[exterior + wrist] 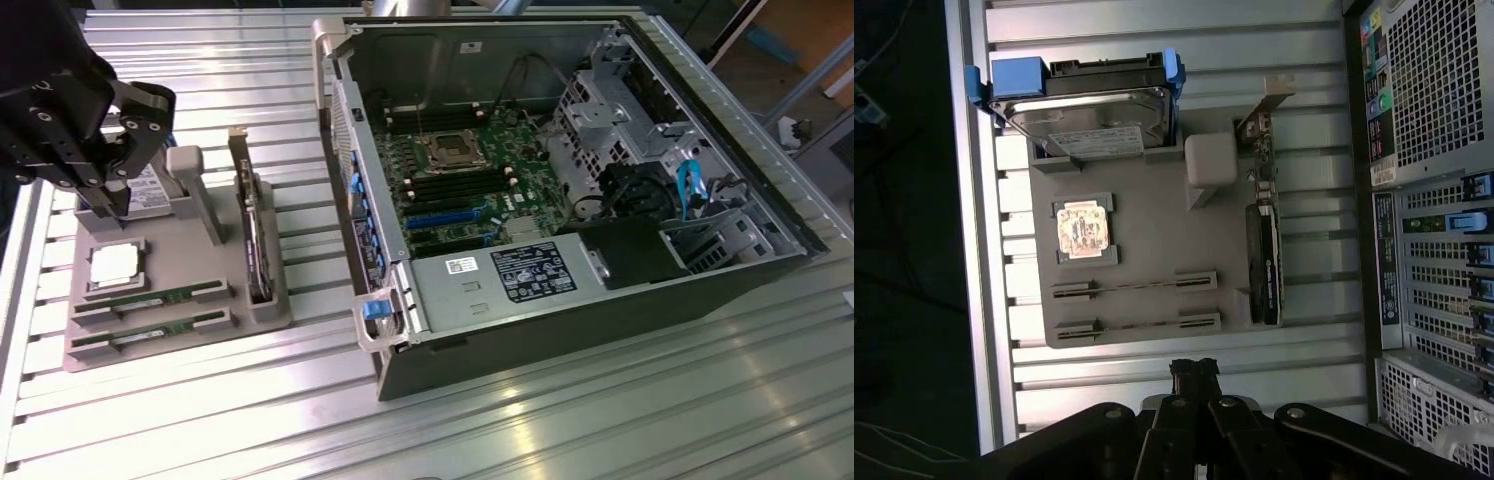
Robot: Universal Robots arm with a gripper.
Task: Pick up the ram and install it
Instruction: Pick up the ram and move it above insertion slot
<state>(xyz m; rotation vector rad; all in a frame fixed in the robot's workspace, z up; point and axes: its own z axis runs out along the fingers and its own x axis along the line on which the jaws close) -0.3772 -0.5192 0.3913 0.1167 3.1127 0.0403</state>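
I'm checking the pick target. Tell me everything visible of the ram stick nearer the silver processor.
The ram stick is a long, thin green board with small dark chips. It stands on its long edge in a slot of the grey tray, its ends between grey blocks, beside the processor. Nothing else touches it.

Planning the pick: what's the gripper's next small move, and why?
Probably open the gripper and bring it over the ram. Its jaws are shut and empty, and the ram and a second stick lie untouched in the gray holder.
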